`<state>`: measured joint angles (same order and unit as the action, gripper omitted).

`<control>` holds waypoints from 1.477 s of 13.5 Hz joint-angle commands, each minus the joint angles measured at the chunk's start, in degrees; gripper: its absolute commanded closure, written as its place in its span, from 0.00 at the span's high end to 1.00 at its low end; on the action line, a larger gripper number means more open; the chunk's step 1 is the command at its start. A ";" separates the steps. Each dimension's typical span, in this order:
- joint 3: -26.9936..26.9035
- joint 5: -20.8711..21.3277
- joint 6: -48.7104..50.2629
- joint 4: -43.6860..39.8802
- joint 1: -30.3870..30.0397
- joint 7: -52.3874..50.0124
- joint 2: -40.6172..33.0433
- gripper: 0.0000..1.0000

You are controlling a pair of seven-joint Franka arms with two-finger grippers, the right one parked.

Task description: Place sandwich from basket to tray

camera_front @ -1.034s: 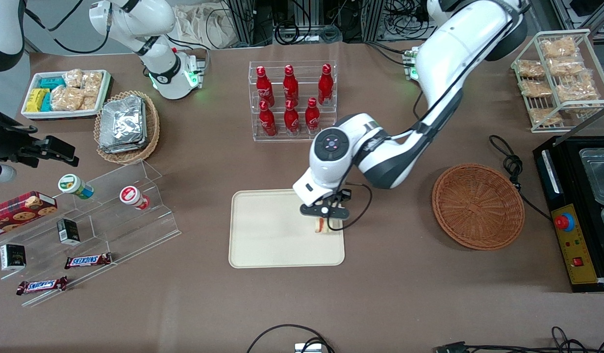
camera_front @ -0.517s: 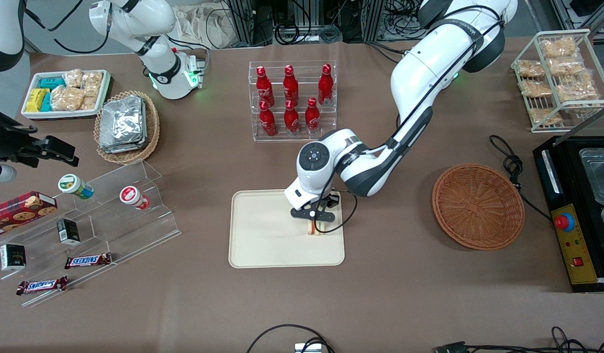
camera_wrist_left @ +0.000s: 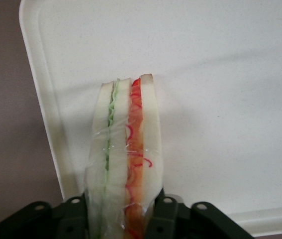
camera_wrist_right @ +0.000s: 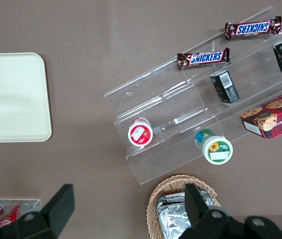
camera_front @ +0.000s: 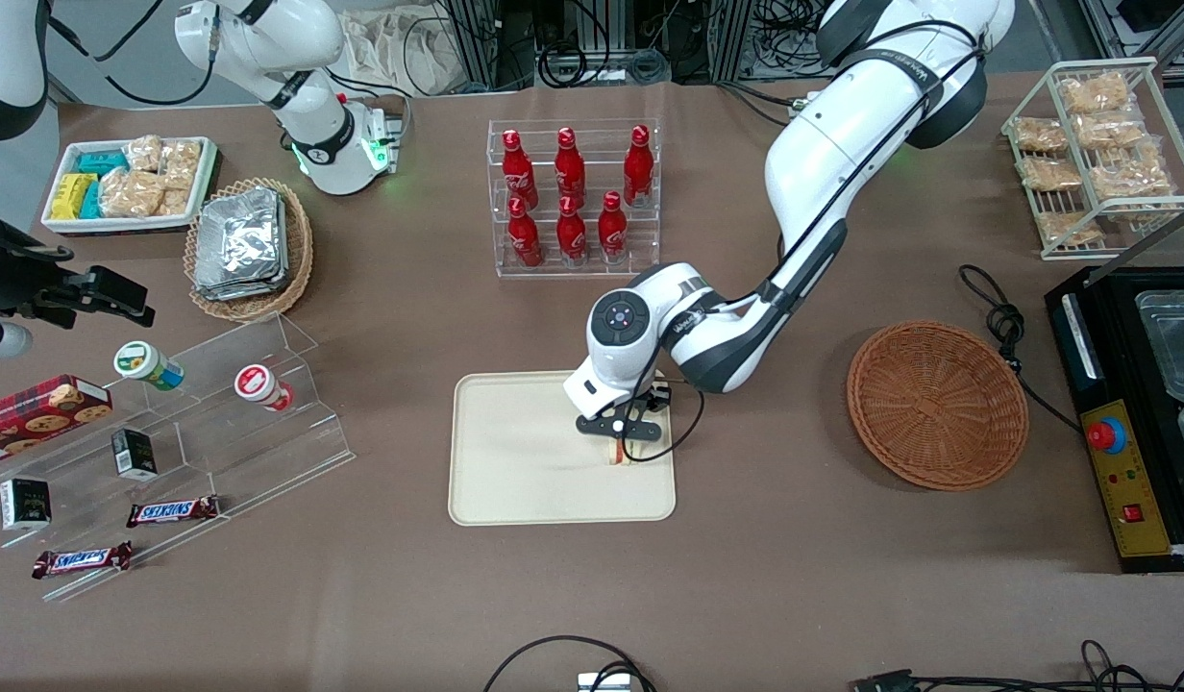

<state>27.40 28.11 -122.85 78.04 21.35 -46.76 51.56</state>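
The hand [camera_front: 623,444] grips the sandwich [camera_wrist_left: 125,159] between its fingers, wedge pointing straight down over the tray [camera_front: 515,471], near the edge facing the basket [camera_front: 936,404]

Six red bottles [camera_front: 570,197] stand in a clear rack, while two Snickers bars [camera_front: 172,510] lie nearer the front camera, toward the parked arm's end of the surface.

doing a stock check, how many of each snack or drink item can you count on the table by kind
red cola bottles: 6
Snickers bars: 2
sandwich, held by the end effector over the tray: 1
lidded cups: 2
cookie box: 1
total: 12
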 commanded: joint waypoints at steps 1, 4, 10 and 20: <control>-0.50 1.15 -0.02 -2.46 0.97 -1.49 1.26 1.00; -0.50 1.15 -0.02 -4.82 0.53 -8.16 0.12 1.00; -0.50 1.07 16.05 -5.36 -3.16 -9.14 -11.20 1.00; -1.03 -6.29 27.04 -5.18 -18.87 4.99 -25.27 1.00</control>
<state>26.08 24.78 -97.92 71.10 5.51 -46.26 29.34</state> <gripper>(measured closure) 0.000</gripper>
